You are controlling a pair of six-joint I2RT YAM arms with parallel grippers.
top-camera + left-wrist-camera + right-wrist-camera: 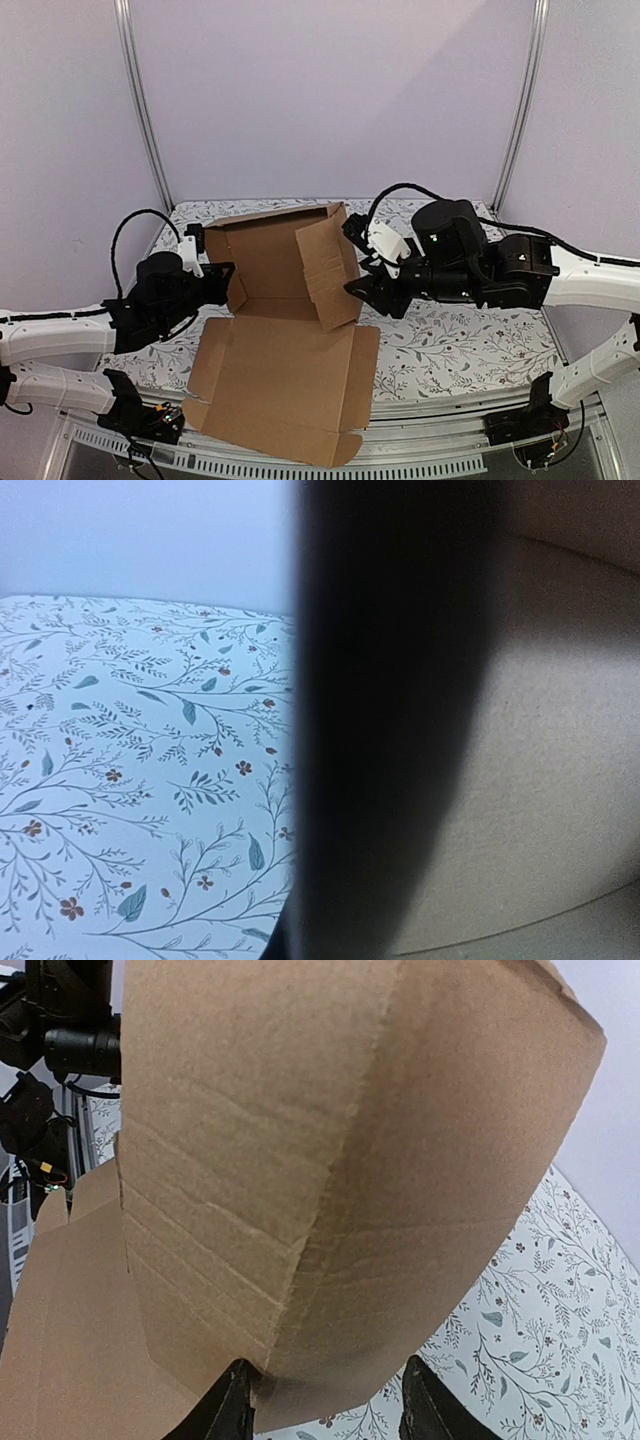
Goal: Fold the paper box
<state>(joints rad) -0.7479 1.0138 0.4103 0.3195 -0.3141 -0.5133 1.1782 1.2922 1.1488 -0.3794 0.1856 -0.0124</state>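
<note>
- The plain brown cardboard paper box is lying partly folded in the middle of the white table with a floral print. Its large flat panel is reaching towards the near edge, and its back wall is standing up.
- The box's right side flap is leaning inward over the box floor.
- The right gripper is hovering at that flap's lower edge. Its black fingers are standing apart with the cardboard between them, not pinching it.
- The left gripper is sitting closed at the box's left wall. Whether it is clamping the cardboard I cannot tell, since its wrist view is showing only a blurred dark finger beside the cardboard.
</note>
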